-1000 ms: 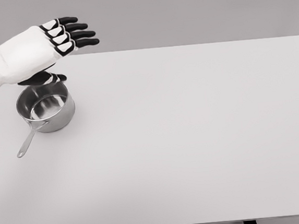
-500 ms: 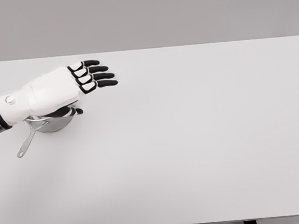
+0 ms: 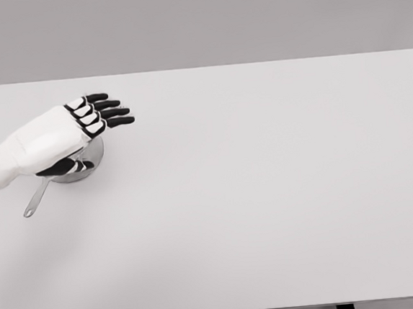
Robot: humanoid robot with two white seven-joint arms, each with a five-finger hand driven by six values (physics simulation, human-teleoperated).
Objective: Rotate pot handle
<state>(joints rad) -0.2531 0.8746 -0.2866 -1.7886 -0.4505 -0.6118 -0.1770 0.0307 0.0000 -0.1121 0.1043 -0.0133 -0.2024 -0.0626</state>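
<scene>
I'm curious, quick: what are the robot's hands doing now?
Left robot hand: open, fingers straight, over the pot, holding nothing.
Right robot hand: not in view.

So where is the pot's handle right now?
In the head view, the pot handle pokes out toward the table's near-left, just below the left hand covering the pot.

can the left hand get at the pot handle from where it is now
Probably yes. The left hand hovers over the pot with fingers straight, and the handle sticks out toward the lower left, uncovered on the table; nothing lies between them.
</scene>
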